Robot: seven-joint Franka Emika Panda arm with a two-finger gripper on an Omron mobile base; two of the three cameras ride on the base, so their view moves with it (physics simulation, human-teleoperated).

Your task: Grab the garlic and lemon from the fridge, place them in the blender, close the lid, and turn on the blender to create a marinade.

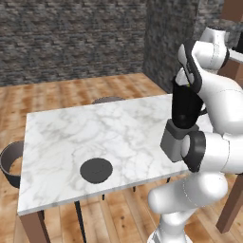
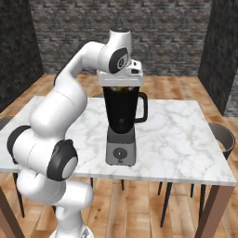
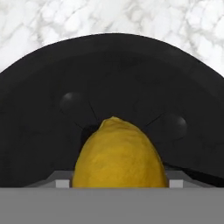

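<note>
The black blender [image 2: 122,111] stands on its grey base with a round knob [image 2: 120,152], near the marble table's front edge [image 2: 139,174]. My gripper [image 2: 121,85] hovers right over the jar's open top, shut on the dark-yellow lemon [image 3: 119,157]. In the hand view the lemon hangs above the jar's dark inside [image 3: 43,113]. A yellow sliver of the lemon [image 2: 122,88] shows at the jar's rim. The blender [image 1: 185,111] is partly hidden by my arm in the left base view. The dark grey lid [image 1: 96,170] lies flat on the table, far to the blender's left. The garlic and the fridge are out of view.
The marble table [image 1: 71,137] has dark round stools around it: one at its left end [image 1: 12,163], one behind it [image 1: 108,99] and one at its right end [image 2: 223,137]. Dark stone walls stand behind, over a wooden floor.
</note>
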